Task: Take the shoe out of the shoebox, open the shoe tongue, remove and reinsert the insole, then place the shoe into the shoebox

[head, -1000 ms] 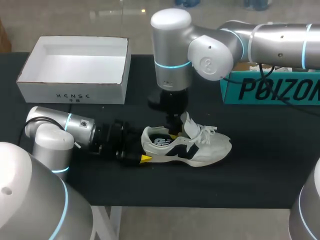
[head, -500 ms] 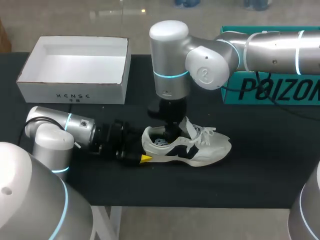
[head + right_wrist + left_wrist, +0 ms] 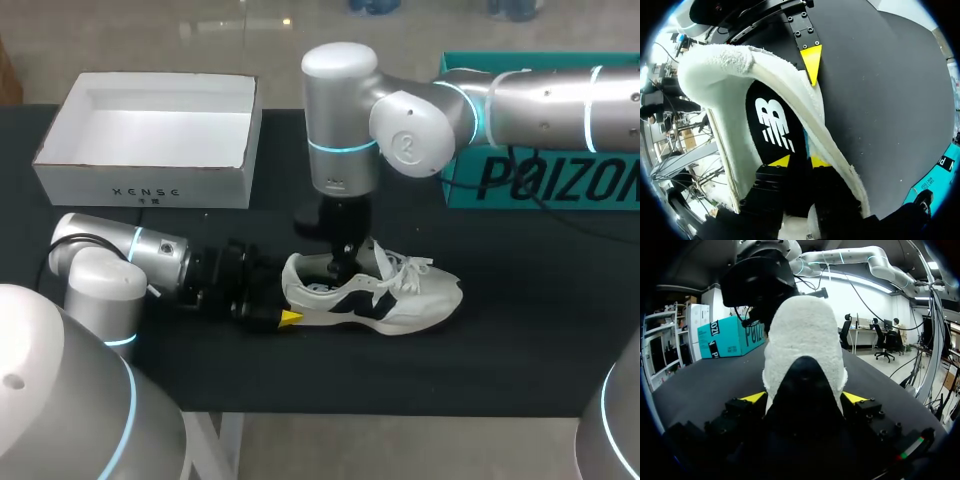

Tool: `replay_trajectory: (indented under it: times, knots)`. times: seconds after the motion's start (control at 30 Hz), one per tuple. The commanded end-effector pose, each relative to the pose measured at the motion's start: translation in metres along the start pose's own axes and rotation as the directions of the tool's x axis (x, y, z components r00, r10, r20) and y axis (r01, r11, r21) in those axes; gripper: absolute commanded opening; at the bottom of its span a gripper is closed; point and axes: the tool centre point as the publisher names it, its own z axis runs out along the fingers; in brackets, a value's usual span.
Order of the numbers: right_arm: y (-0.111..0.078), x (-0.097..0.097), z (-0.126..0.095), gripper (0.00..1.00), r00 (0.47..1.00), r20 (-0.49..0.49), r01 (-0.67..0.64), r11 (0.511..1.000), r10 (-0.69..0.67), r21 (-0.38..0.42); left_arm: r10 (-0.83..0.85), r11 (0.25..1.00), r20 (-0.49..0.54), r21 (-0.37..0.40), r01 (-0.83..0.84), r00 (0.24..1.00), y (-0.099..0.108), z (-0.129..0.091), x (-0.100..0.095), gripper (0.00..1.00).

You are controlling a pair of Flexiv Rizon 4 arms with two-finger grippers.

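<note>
White shoe [image 3: 385,295] sits lower centre, heel clamped by the left gripper [image 3: 804,397]. Inside it the right gripper [image 3: 800,161] is open over the black insole [image 3: 772,125].

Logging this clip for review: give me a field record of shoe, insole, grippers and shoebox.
shoe: upright on the table, outside the shoebox
insole: lying inside the shoe
left gripper: shut on the shoe's heel
right gripper: down in the shoe's opening, over the insole
shoebox: open, empty, at the table's far left
</note>
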Motion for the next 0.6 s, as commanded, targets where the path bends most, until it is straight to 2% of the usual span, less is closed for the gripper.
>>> replay_trajectory:
  times: [0.03,0.4,0.47,0.6]
  knots:
    - [0.003,0.007,0.025,0.00,1.000,0.000,0.003,1.000,-0.003,0.005,0.001,1.000,0.002,-0.003,-0.001,1.000,0.005,0.002,-0.001,0.00]
    - [0.000,0.010,0.013,0.00,1.000,-0.001,0.012,1.000,-0.012,0.017,0.001,1.000,0.002,-0.003,-0.001,1.000,0.005,0.002,-0.001,0.00]
    - [-0.002,0.011,0.008,0.00,1.000,0.008,0.019,1.000,-0.019,-0.009,0.001,1.000,0.002,-0.003,-0.001,1.000,0.005,0.002,-0.001,0.00]
    - [-0.008,0.011,0.002,0.00,1.000,-0.002,0.025,1.000,-0.025,-0.009,0.001,1.000,0.002,-0.003,-0.001,1.000,0.005,0.002,-0.001,0.00]
